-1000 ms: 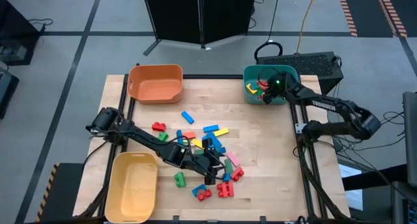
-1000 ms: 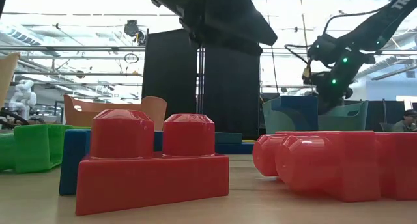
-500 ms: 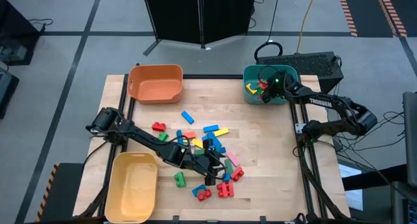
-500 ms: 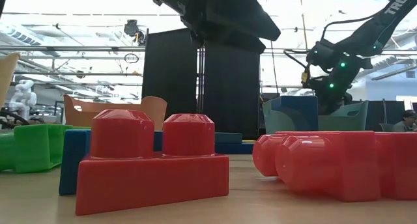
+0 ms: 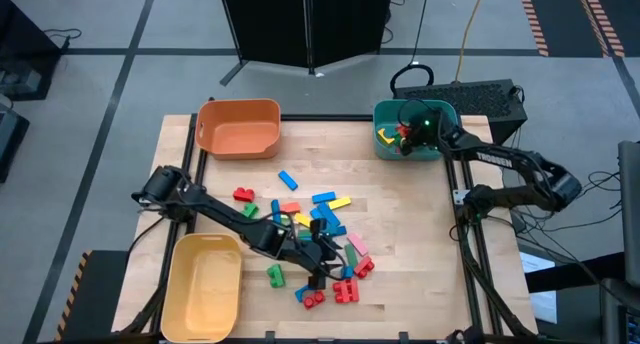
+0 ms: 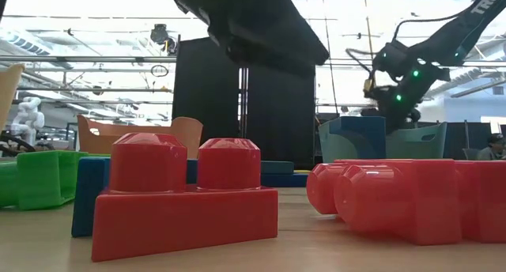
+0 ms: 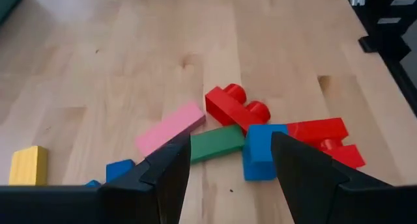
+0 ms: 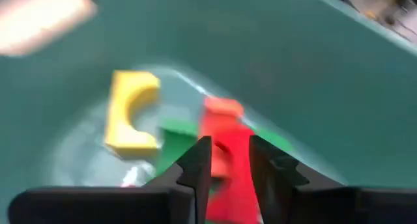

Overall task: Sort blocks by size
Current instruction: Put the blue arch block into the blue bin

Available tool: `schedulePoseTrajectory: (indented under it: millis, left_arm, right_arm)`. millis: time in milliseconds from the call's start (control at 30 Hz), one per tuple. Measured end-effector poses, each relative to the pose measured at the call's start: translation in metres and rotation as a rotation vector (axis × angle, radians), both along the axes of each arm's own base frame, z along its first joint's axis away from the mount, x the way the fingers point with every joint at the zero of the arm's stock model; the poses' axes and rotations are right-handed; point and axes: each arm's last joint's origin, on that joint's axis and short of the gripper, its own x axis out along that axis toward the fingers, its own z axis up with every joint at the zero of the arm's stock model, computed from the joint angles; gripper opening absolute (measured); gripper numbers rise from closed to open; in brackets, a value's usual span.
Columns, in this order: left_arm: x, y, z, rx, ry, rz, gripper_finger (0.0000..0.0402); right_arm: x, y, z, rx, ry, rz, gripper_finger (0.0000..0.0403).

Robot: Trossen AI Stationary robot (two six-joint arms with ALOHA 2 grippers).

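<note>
Right wrist: red block (image 8: 225, 160) seemingly between fingers (image 8: 195, 168).

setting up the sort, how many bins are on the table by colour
orange bin: 1
teal bin: 1
yellow bin: 1
total: 3

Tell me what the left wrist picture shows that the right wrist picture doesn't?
Only the left wrist view shows the wooden table with loose blocks: a pink bar, a green bar, a blue block and red bricks, seen between open fingers. Only the right wrist view shows the inside of the teal bin, holding a yellow arch and a red block. Both share two dark fingers in the foreground and coloured blocks beyond.
</note>
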Motion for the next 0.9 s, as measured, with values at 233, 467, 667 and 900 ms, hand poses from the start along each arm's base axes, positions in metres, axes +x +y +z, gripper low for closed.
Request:
schedulePoseTrajectory:
  millis: [233, 467, 667, 900]
  left_arm:
    - [0.007, -0.003, -0.021, 0.003, 0.016, -0.007, 0.0212]
    - [0.016, -0.009, -0.038, -0.044, -0.018, -0.048, 0.0212]
    - [0.020, -0.012, -0.046, -0.071, -0.040, -0.078, 0.0212]
    - [0.021, -0.013, -0.052, -0.075, -0.033, -0.074, 0.0212]
  right_arm:
    - [0.010, 0.021, 0.032, -0.104, -0.172, 0.120, 0.0090]
    - [0.012, 0.045, 0.051, -0.118, -0.278, 0.184, 0.0091]
    - [0.015, 0.058, 0.053, -0.088, -0.297, 0.226, 0.0091]
    - [0.020, 0.066, 0.051, -0.064, -0.285, 0.273, 0.0091]
